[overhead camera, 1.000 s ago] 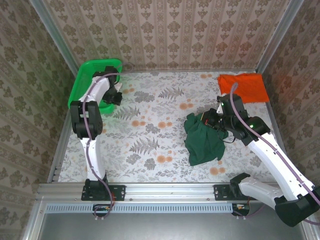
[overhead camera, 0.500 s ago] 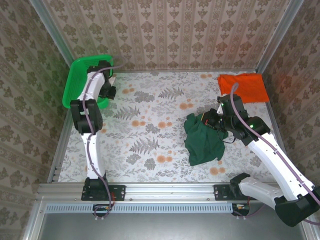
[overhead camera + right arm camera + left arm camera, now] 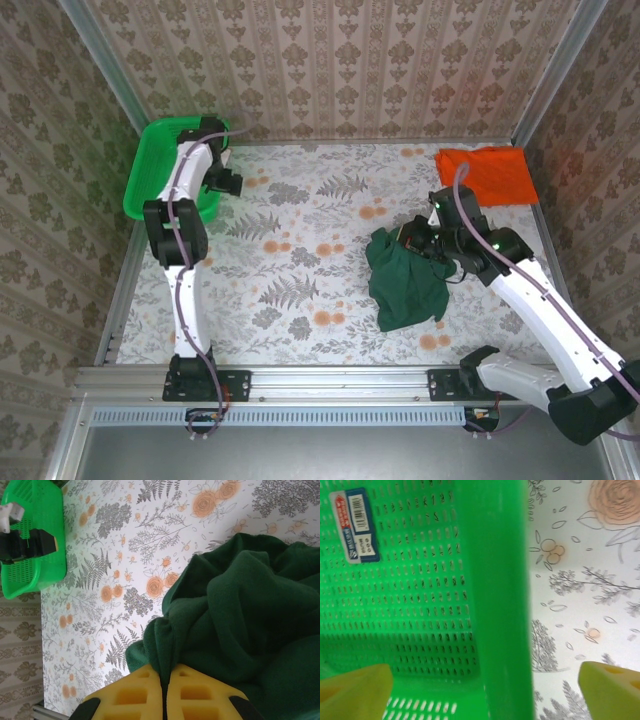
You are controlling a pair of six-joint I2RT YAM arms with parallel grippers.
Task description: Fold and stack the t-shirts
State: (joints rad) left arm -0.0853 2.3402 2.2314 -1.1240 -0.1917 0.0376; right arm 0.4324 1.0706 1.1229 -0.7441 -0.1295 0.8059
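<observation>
Dark green t-shirt lies in a bumpy heap and is not folded yet. I think the job is at the step of pulling it flat. The green mesh basket sits well to the left of the shirt, in the far corner. The orange t-shirt lies behind the green shirt and a bit to the right. It looks flat and tidy.

The right claw is at the far edge of the green shirt. Its yellow fingers are squeezed together on a fold of the cloth. The left claw is far to the left of the shirt, by the basket. It is wide open and holds nothing, with the basket wall between its fingers.

Next, I think the right claw must pull the shirt out flat. The left claw needs to come over and help. The cloth is soft and may bunch up.

Around the shirt stand wallpaper walls with a leafy pattern. Under it is a flowery tablecloth.
</observation>
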